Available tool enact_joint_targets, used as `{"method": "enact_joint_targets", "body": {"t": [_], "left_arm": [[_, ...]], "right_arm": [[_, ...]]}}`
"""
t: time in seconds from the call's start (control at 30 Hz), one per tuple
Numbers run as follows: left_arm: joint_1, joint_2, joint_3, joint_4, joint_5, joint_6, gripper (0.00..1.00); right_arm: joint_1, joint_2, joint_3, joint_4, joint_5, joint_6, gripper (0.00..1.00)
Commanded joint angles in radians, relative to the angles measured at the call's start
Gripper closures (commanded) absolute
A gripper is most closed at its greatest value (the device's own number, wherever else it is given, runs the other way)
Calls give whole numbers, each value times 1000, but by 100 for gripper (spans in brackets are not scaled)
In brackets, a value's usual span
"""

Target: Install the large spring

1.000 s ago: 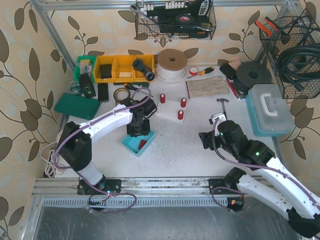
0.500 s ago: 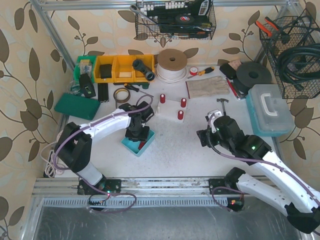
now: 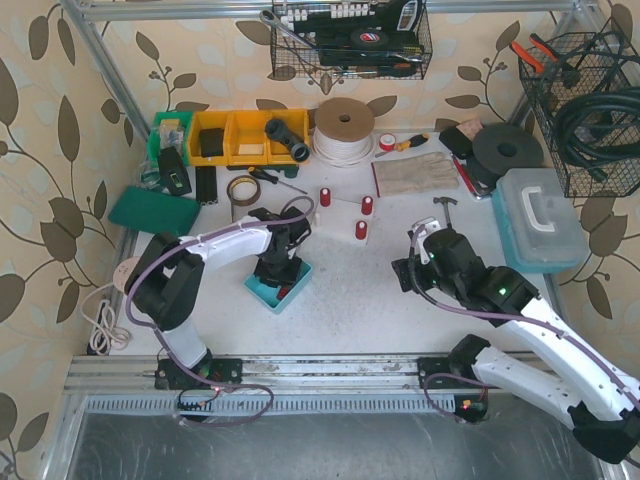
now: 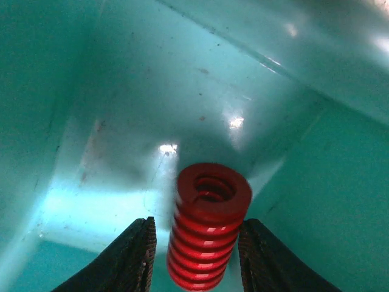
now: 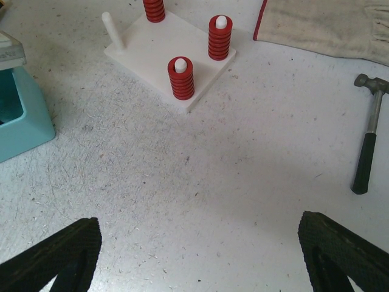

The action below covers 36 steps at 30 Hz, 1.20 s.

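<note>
Spring: the spring (image 4: 206,243) is in the bin (image 4: 328,182), close to a corner, end-on to the left wrist camera.
Left gripper: the left gripper (image 4: 198,225) is down in the bin with a finger on either side of the spring. One finger seems to touch the coils and a sliver of bin shows beside the other, so I cannot tell if they are clamped.
Grip risk: the coils are round, so an off-centre squeeze may pop the spring out or tip it against the wall.
Lift risk: a finger catching the wall may drag the light bin along.
Right gripper: the right gripper (image 5: 197,231) has its fingers wide apart over bare table and holds nothing.
Board: the board (image 5: 140,52) lies farther back, with fitted springs (image 5: 181,78) on three pegs. The peg (image 5: 113,31) nearest the bin is bare.
Seating risk: a tilted spring may miss the peg tip and shove the board, which nothing holds down.
</note>
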Motion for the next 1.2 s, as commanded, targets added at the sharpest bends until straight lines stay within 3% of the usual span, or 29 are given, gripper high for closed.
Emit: {"method": "enact_joint_targets", "body": {"t": [0.0,0.23,0.53,0.77,1.17], "left_arm": [[9,44,-9,5,33,22,57],[9,93,17,18,18,29,56],[9,96,65,-36,-11,25,64],[9,62,127,-179,-36,-38,50],[6,32,35,-106,52,-135,51]], "right_arm": [[1,3,28,-4,23,-22,12],[1,12,31,-3,28,-29,12],[1,6,33,0,44,-48,12],[1,-16,13,6,39,-18,12],[1,-42,-3,-4,43,-3,12]]}}
